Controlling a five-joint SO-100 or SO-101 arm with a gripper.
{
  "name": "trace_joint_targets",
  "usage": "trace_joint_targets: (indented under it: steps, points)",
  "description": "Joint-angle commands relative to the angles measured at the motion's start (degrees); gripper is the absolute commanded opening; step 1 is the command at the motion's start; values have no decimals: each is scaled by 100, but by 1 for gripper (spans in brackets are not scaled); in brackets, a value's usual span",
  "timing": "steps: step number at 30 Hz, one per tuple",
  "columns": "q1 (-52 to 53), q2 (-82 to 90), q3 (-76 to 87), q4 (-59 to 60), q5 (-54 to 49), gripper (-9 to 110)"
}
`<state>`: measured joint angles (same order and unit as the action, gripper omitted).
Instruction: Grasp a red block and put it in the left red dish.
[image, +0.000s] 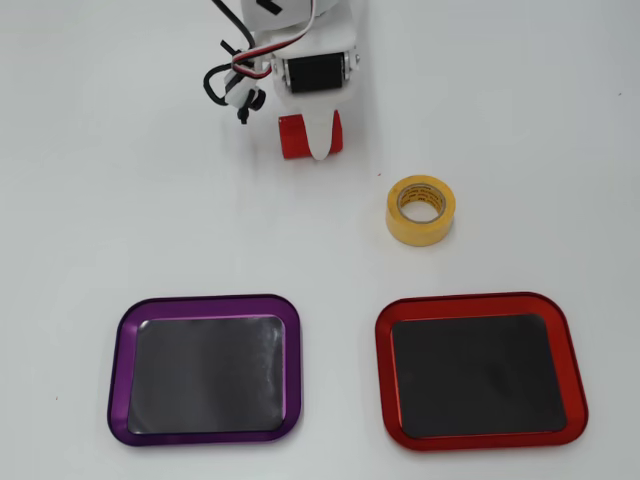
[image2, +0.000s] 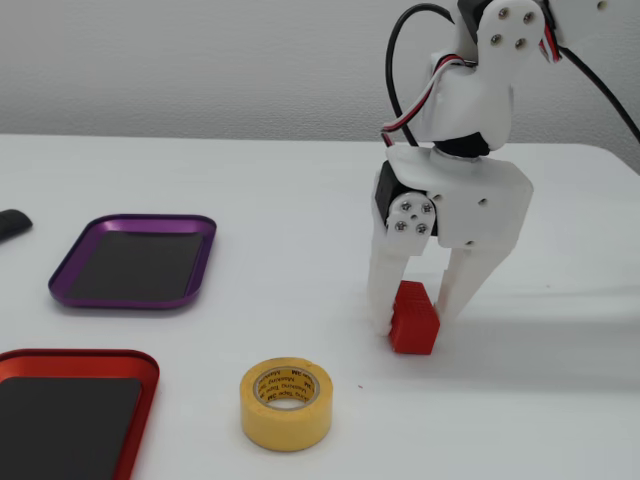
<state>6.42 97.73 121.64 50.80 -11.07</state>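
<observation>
Small bright red ribbed block (image2: 413, 320) sits on the white table (image2: 200, 180) — clamped between the white gripper's (image2: 410, 322) two fingers, right of the yellow tape roll (image2: 286, 404).

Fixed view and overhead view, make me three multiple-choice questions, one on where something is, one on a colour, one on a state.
1. In the overhead view, the yellow tape roll lies:
A. inside the purple tray
B. on bare table above the red dish
C. on the red block

2. The left-hand tray's rim in the overhead view is:
A. purple
B. green
C. white

3. The tool is:
A. wide open, apart from the block
B. shut on the red block
C. holding the tape

Answers: 1 B, it sits above the red dish. 2 A, the purple tray. 3 B, both fingers press the red block.
</observation>
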Motion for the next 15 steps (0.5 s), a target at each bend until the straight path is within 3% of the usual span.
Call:
trace_joint_targets:
  steps: [1, 11, 15]
  points:
    - [-44, 439, -246, 457, 18, 0]
    - [-1362, 3700, -422, 703, 26, 0]
    - [-1837, 4632, -18, 79, 26, 0]
